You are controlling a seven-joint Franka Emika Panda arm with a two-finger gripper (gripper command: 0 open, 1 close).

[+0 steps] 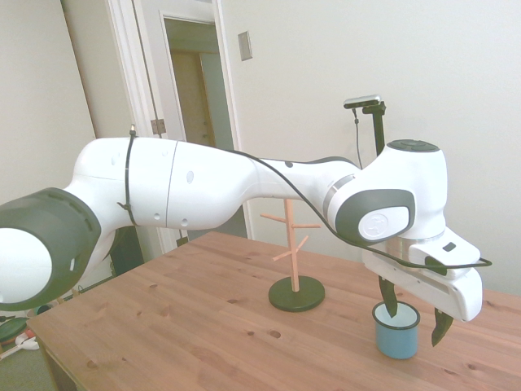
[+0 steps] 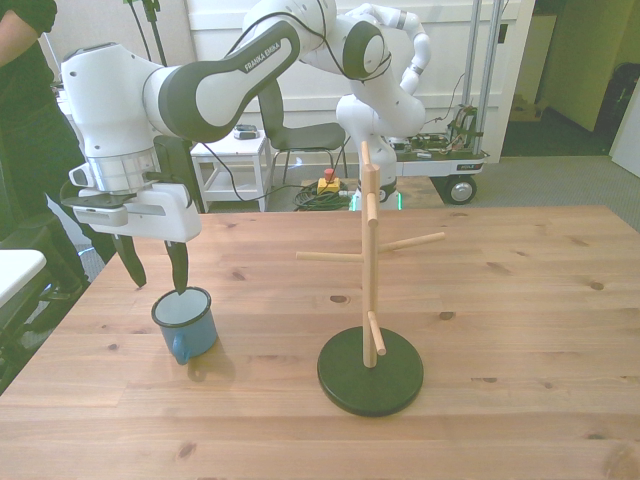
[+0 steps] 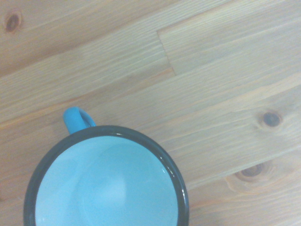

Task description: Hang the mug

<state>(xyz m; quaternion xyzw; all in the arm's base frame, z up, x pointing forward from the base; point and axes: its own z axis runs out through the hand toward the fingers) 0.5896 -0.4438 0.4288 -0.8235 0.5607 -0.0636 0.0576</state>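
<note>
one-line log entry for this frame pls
gripper: open, one finger dipping inside rim | mug: upright on table, not lifted | peg tree: bare | phase: pre-grasp

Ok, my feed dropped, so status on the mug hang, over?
Gripper open, one finger over the rim. Small light-blue enamel mug upright on the wooden table, not lifted. Wooden peg tree on dark round base standing apart, path clear.
</note>
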